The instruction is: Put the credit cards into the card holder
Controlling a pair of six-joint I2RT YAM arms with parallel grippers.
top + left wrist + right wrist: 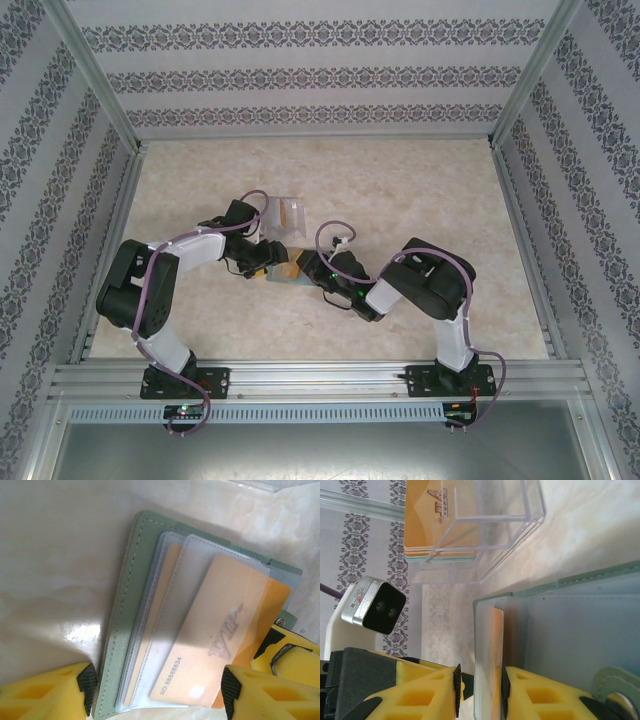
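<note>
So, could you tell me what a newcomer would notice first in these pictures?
An orange VIP card lies across the open sage-green card holder at mid-table, framed by the yellow fingers of the left gripper. Just beyond it stands a clear box holding a stack of more cards.

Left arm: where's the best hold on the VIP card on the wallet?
Its bare long edge, on the right gripper's side; the left gripper stands open. The VIP card lies mostly inside one of the wallet's clear sleeves, so likely only an edge can be pinched, and that edge sticks out of the sleeve.
</note>
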